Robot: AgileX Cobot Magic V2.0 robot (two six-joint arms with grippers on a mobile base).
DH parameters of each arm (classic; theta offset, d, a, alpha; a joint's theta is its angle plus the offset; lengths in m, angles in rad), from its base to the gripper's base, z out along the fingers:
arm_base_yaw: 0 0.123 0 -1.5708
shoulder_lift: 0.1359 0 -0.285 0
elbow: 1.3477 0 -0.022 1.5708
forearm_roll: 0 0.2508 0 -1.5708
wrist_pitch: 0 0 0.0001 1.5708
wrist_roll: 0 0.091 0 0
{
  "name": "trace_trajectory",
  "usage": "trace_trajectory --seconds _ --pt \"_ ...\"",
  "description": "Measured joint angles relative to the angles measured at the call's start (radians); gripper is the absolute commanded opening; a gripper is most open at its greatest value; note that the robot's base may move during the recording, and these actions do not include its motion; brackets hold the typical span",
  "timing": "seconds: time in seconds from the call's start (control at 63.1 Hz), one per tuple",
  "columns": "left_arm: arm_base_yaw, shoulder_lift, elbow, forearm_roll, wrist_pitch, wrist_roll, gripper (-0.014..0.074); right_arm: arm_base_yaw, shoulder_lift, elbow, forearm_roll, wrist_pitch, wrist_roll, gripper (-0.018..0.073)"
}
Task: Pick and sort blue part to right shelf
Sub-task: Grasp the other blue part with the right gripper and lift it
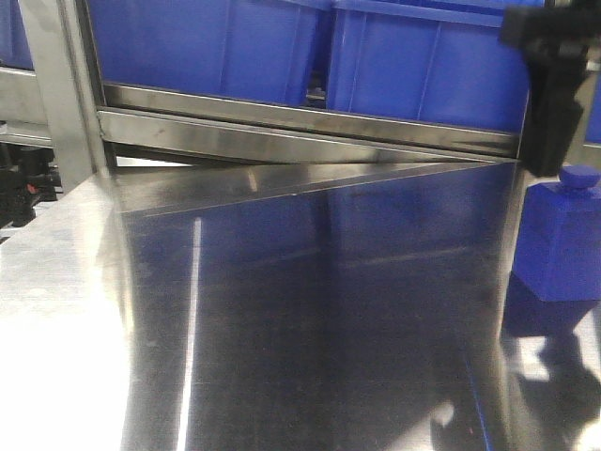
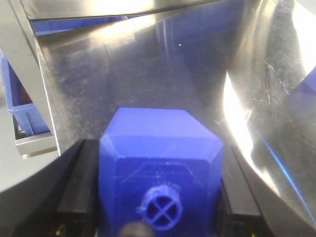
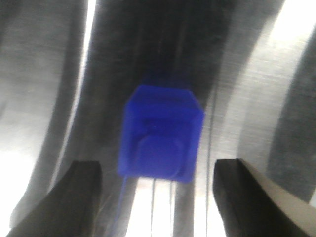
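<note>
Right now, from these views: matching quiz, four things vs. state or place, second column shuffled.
1 left gripper
2 right gripper
3 tote bins
4 front rail

A open, second blue part below on the tabletop
B blue, on the rack
C shut, blue part between its fingers
D brushed metal, under the bins

Pairs: 1-C, 2-A, 3-B, 4-D

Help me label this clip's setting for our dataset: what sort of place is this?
Probably a factory or warehouse parts-sorting station: a steel-framed rack holding large blue tote bins, a shiny steel tabletop in front of it, and a moulded blue part standing on that tabletop.
</note>
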State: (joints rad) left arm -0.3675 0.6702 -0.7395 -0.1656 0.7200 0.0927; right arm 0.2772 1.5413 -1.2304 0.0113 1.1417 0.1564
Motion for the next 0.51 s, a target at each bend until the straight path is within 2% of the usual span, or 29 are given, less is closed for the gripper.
trace_trajectory --seconds 0.111,0.507 --pt "0.0 0.0 0.0 0.0 0.0 0.0 0.0305 0.0 0.034 -0.002 -0.031 -0.026 0.027 0.0549" --pt "0.0 0.0 0.0 0.0 0.007 0.0 0.0305 0.002 0.148 0.005 -0.003 -0.097 0.034 0.0549"
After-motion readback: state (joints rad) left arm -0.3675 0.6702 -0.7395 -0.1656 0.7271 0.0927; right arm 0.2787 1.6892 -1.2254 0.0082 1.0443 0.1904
